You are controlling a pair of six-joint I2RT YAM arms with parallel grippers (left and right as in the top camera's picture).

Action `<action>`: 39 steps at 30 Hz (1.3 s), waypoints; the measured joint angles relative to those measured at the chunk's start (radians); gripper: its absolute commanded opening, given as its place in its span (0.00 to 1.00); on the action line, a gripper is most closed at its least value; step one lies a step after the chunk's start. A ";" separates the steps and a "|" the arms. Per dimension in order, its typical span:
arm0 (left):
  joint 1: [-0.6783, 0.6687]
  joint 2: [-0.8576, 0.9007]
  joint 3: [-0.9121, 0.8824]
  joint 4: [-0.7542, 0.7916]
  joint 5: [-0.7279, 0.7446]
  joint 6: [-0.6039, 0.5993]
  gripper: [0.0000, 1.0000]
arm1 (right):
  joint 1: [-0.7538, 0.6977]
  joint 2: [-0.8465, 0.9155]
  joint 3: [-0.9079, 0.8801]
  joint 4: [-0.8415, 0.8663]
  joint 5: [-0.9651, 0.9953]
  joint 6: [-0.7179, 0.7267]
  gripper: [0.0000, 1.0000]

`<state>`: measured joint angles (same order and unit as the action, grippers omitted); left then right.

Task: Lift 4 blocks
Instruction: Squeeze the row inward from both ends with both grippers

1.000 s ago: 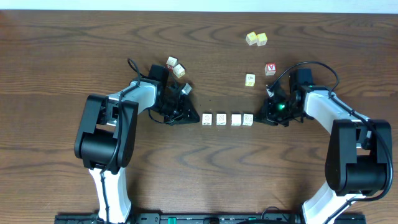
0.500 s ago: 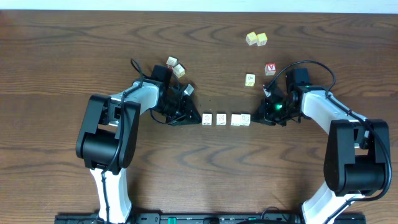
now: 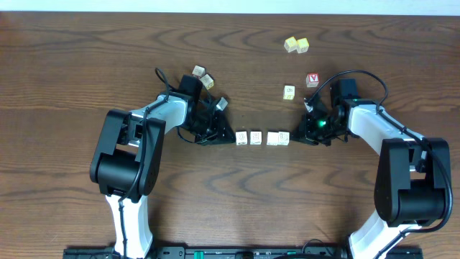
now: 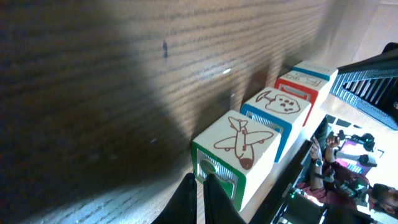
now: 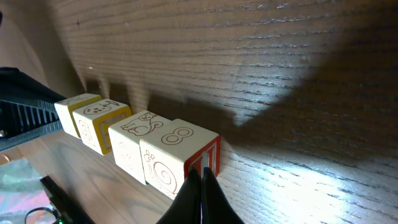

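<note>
Four cream-white blocks (image 3: pixel 263 137) lie in a straight row on the wooden table, between my two arms. My left gripper (image 3: pixel 231 137) is shut, and its tips (image 4: pixel 200 182) press the green side of the airplane block (image 4: pixel 242 144) at the row's left end. Beyond that block stand a blue-sided block (image 4: pixel 278 104), a red-sided block (image 4: pixel 300 83) and the last block (image 4: pixel 315 69). At the right end my right gripper (image 3: pixel 293 136) is also shut, its tips (image 5: pixel 200 175) against the red-striped side of the block printed with an 8 (image 5: pixel 179 142). The cat block (image 5: pixel 140 126) and a yellow-sided block (image 5: pixel 99 113) follow.
Two pale yellow cubes (image 3: pixel 296 44) sit at the back right. Nearer the right arm are a red-faced cube (image 3: pixel 312 79) and a small pale cube (image 3: pixel 289 92). Two more cubes (image 3: pixel 202 76) lie just behind the left arm.
Both shut grippers have edged inward against the ends of the row, and the blocks now stand a little closer together.
</note>
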<state>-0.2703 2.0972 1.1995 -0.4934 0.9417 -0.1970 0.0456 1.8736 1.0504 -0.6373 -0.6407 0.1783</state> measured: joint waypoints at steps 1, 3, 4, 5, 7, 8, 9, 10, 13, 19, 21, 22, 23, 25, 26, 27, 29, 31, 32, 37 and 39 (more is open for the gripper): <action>0.000 0.000 0.000 0.003 0.000 -0.002 0.07 | 0.000 0.000 0.000 0.000 0.000 0.000 0.01; 0.000 0.000 0.000 0.009 0.000 -0.011 0.08 | 0.000 0.000 0.000 0.000 0.000 0.000 0.01; 0.000 0.000 0.000 0.011 0.000 -0.013 0.07 | 0.000 0.000 0.000 0.000 0.000 0.000 0.01; 0.000 0.000 0.000 0.013 0.000 -0.014 0.07 | 0.000 0.000 0.000 0.000 0.000 0.000 0.01; 0.000 0.000 0.000 0.019 0.001 -0.016 0.07 | 0.000 0.000 0.000 0.001 0.000 0.000 0.01; 0.000 0.000 0.000 0.021 0.001 -0.016 0.07 | 0.000 0.000 0.000 0.002 0.000 0.000 0.01; -0.002 0.000 0.000 0.023 0.002 -0.016 0.07 | 0.000 0.000 0.000 0.003 0.000 0.000 0.01; -0.003 0.000 0.000 0.024 0.002 -0.016 0.07 | 0.000 0.000 0.000 0.003 0.000 0.000 0.01; -0.013 0.000 0.000 0.031 0.003 -0.021 0.08 | 0.000 0.000 0.000 0.004 0.000 0.000 0.01; -0.043 0.000 0.000 0.058 0.003 -0.051 0.07 | 0.000 0.000 0.000 0.003 0.000 0.000 0.01; -0.045 0.000 0.000 0.062 0.003 -0.059 0.07 | 0.000 0.000 0.000 0.001 -0.001 0.000 0.01; -0.045 0.000 0.000 0.064 0.003 -0.061 0.07 | 0.000 0.000 0.000 0.000 -0.001 0.000 0.01; -0.045 0.000 0.000 0.068 0.003 -0.065 0.07 | 0.002 0.000 0.000 0.000 -0.001 0.000 0.01; -0.045 0.000 0.000 0.071 0.003 -0.066 0.07 | 0.005 0.000 0.000 0.001 -0.001 0.000 0.01; -0.045 0.000 0.000 0.072 0.003 -0.066 0.07 | 0.008 0.000 -0.001 0.002 0.000 0.000 0.01; -0.045 0.000 0.000 0.072 0.003 -0.067 0.07 | 0.015 0.000 -0.002 0.005 0.000 0.000 0.01; -0.045 0.000 0.000 0.077 0.003 -0.069 0.07 | 0.031 0.000 -0.005 0.011 0.000 0.000 0.01; -0.044 0.000 0.000 0.079 0.002 -0.069 0.07 | 0.039 0.000 -0.005 0.020 0.002 0.000 0.01; -0.042 0.000 0.000 0.082 0.002 -0.069 0.07 | 0.040 0.000 -0.005 0.026 0.001 0.000 0.01; -0.041 0.000 0.000 0.082 0.001 -0.069 0.08 | 0.045 0.000 -0.006 0.035 0.004 0.000 0.01; -0.041 0.000 0.000 0.082 0.001 -0.069 0.07 | 0.045 0.000 -0.006 0.043 0.005 0.000 0.01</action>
<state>-0.3115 2.0972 1.1995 -0.4110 0.9424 -0.2657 0.0902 1.8736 1.0447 -0.5945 -0.6361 0.1787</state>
